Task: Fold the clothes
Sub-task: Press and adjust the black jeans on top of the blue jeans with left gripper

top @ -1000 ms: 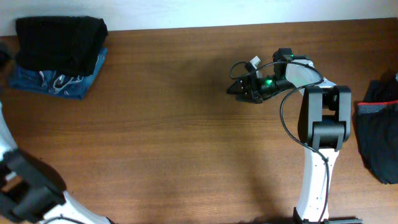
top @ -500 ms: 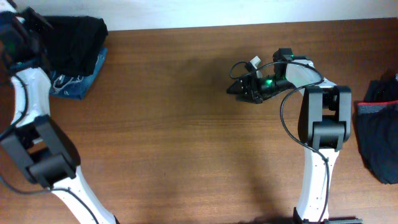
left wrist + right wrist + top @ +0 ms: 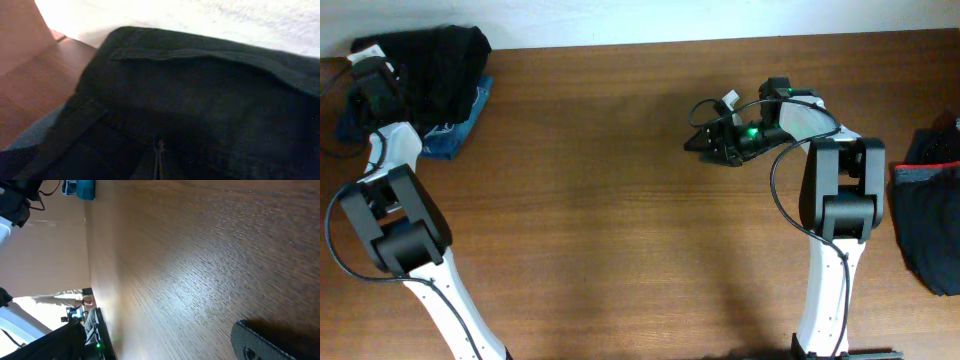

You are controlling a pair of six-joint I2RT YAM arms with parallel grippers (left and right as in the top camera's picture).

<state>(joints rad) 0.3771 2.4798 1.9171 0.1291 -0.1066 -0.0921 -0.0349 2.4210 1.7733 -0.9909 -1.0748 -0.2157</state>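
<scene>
Black trousers, judged soft and limp, were seen folded atop blue jeans just ahead of the left jaws, which were fully shut with nothing visibly pinched. The right jaws were spread wide and empty. A grip at the stitched seam was judged firmest.

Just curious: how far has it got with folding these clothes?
Partly done: black trousers sit folded on blue jeans in the far corner. In hand: the left claw is shut at that stack; whether it grips cloth is unclear. Left: the dark garment with a reddish band lies rumpled on the right, and the open right claw holds nothing.
</scene>
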